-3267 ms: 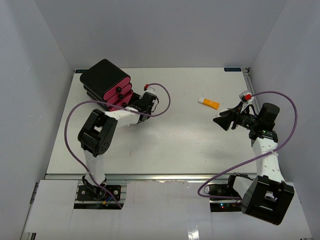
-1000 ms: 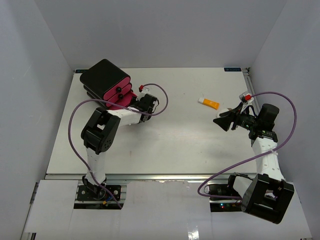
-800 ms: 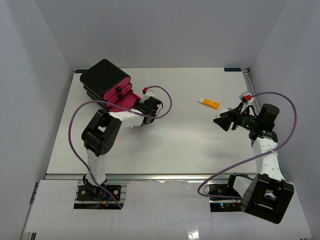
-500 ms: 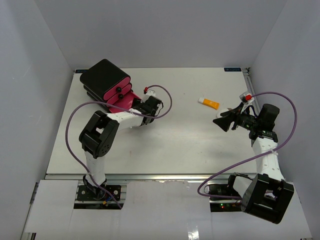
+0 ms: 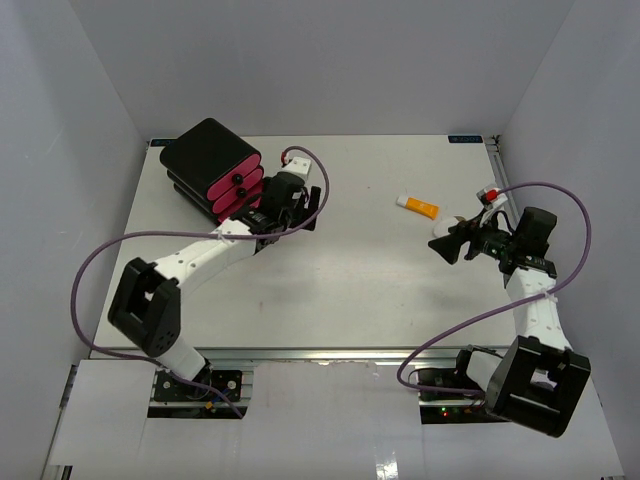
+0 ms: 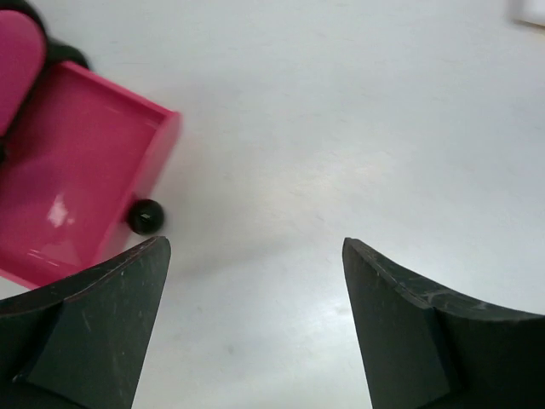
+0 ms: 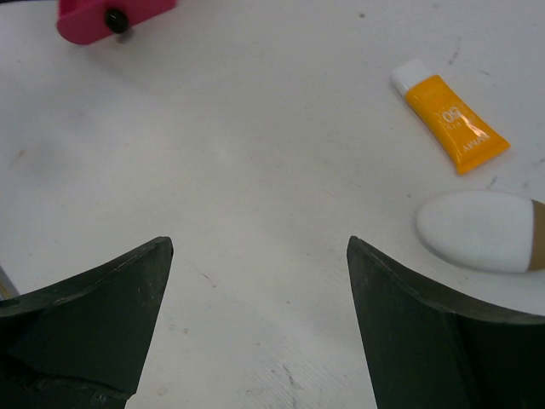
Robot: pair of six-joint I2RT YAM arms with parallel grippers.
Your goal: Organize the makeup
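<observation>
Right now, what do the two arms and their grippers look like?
The left arm and the right arm both have white links and black joints. A purple cable loops along each. The left gripper and the right gripper have matte black, wedge-shaped fingers.

Orange white-capped tube (image 7: pixel 451 126), white puff (image 7: pixel 477 230), pink drawer (image 6: pixel 72 170), black knob (image 6: pixel 145 216), black box (image 5: pixel 203 150), white table (image 5: pixel 380 290)
</observation>
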